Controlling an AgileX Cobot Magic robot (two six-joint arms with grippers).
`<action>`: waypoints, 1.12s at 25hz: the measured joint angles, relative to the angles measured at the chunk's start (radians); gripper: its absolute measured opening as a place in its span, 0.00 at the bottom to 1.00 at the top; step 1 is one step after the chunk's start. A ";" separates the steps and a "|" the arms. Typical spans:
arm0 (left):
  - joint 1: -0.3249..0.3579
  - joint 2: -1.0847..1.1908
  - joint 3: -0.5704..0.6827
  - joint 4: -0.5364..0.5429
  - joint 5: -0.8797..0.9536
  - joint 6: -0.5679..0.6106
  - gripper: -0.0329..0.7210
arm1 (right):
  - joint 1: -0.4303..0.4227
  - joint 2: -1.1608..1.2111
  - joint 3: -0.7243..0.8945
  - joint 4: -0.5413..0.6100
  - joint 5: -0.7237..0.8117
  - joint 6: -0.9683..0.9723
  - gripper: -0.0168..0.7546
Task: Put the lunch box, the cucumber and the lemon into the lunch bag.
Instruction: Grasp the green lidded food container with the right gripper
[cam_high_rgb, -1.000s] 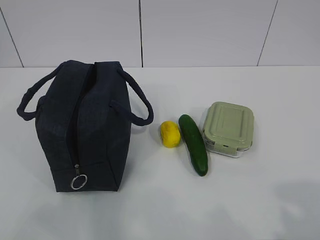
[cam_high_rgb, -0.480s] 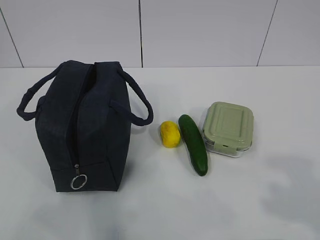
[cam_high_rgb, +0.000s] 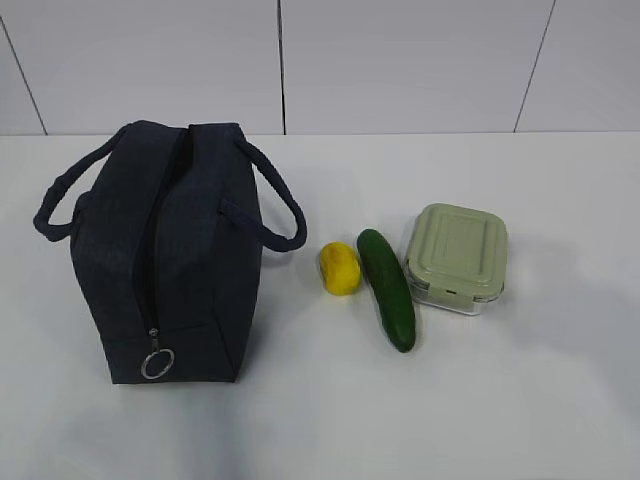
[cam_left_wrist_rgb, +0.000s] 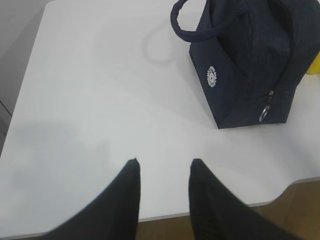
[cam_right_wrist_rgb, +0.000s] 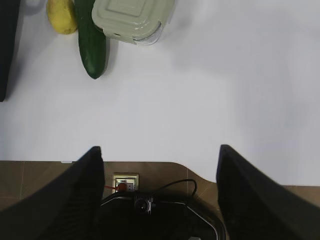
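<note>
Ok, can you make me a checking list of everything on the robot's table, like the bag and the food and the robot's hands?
Surface: white table, bare apart from the job's things.
Lunch bag: dark navy, standing on the left, zipper ring pull at the near bottom end; a small gap shows at the far end of the zipper.
Lemon: on the table, right of the bag.
Cucumber: lying between lemon and lunch box.
Lunch box: green lid on, rightmost.
Clutter: nothing seen.
Left gripper: open, empty, over the table's near edge.
Right gripper: open wide, empty, at the near edge.
Cables: one black cable on the floor by a floor socket.
Surroundings: white panelled wall, brown floor.
</note>
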 joint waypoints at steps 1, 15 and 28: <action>0.000 0.000 0.000 0.000 0.000 0.000 0.36 | 0.000 0.038 -0.008 0.006 -0.017 0.000 0.70; 0.000 0.000 0.000 0.000 0.000 0.000 0.36 | 0.000 0.447 -0.129 0.287 -0.137 -0.282 0.70; 0.000 0.000 0.000 0.000 0.000 0.000 0.36 | -0.214 0.706 -0.261 0.791 0.040 -0.650 0.70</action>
